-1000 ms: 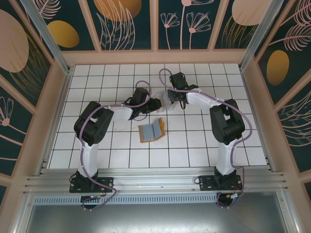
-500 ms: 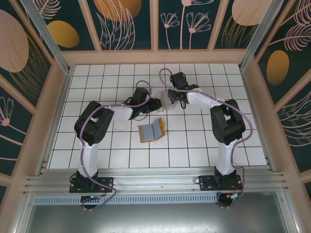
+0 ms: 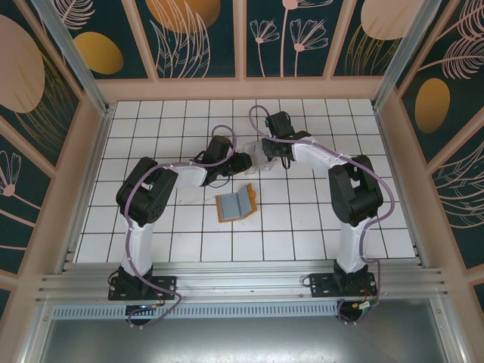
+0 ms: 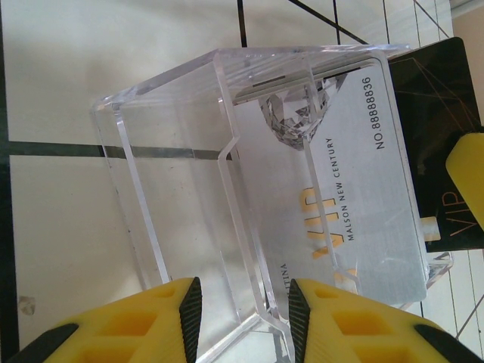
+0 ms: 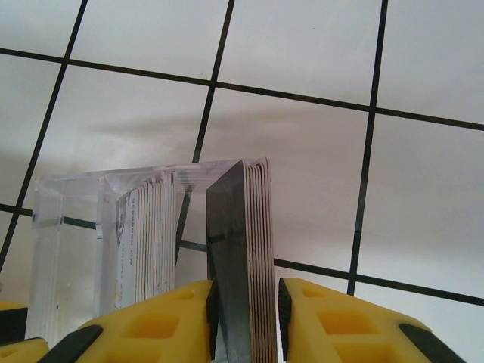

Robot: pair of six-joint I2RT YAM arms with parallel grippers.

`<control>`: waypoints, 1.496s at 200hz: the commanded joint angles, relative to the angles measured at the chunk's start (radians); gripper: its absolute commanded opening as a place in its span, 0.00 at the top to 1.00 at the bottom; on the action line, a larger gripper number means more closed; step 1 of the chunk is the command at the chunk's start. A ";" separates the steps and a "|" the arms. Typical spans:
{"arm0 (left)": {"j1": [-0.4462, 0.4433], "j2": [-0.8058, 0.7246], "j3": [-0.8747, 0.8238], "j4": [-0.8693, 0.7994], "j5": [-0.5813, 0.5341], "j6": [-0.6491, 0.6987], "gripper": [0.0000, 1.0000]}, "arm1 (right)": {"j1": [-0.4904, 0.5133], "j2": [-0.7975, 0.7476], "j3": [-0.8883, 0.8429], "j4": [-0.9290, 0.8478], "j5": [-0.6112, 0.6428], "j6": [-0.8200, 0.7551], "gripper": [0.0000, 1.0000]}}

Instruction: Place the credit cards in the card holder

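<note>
The right hand (image 5: 246, 291) had its part-open fingers on either side of the credit cards (image 5: 257, 242), which looked thin, stiff and slippery, at their top edges in the clear case (image 5: 68, 227).

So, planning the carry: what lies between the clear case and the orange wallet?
Nothing but white tiles: the stretch between the clear case and the orange wallet is bare, as the top view shows.
</note>
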 commanded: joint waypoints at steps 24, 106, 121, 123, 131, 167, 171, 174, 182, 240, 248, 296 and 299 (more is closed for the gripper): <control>-0.002 0.030 0.003 -0.043 0.007 -0.008 0.61 | -0.013 -0.022 0.013 -0.021 0.037 -0.009 0.68; -0.002 0.032 -0.004 -0.040 0.008 -0.008 0.61 | -0.009 0.059 0.053 -0.069 0.043 -0.006 0.55; -0.002 0.033 -0.006 -0.040 0.006 -0.008 0.62 | -0.010 0.048 0.051 -0.065 0.060 -0.007 0.55; -0.002 0.033 -0.006 -0.039 0.006 -0.008 0.61 | -0.010 0.046 0.050 -0.064 0.062 -0.007 0.55; -0.002 0.033 -0.004 -0.039 0.006 -0.008 0.62 | -0.010 0.040 0.052 -0.067 0.071 -0.010 0.55; -0.002 0.041 -0.003 -0.036 0.009 -0.011 0.61 | -0.013 -0.003 0.047 -0.063 0.100 -0.017 0.55; -0.002 0.041 -0.004 -0.036 0.009 -0.011 0.62 | -0.014 -0.007 0.046 -0.061 0.101 -0.017 0.56; -0.002 0.041 -0.003 -0.036 0.009 -0.011 0.62 | -0.014 -0.010 0.045 -0.060 0.102 -0.017 0.56; -0.002 0.039 -0.004 -0.036 0.008 -0.011 0.62 | -0.015 -0.014 0.046 -0.061 0.099 -0.018 0.56; -0.002 0.041 -0.004 -0.037 0.009 -0.013 0.62 | -0.014 -0.031 0.041 -0.056 0.076 -0.020 0.60; -0.002 0.041 -0.003 -0.036 0.009 -0.011 0.62 | -0.015 -0.027 0.045 -0.061 0.073 -0.023 0.60; -0.002 0.044 -0.001 -0.039 0.009 -0.011 0.61 | -0.011 -0.014 0.048 -0.063 0.040 -0.030 0.71; -0.002 0.044 -0.001 -0.040 0.009 -0.012 0.61 | -0.012 -0.013 0.048 -0.063 0.040 -0.030 0.72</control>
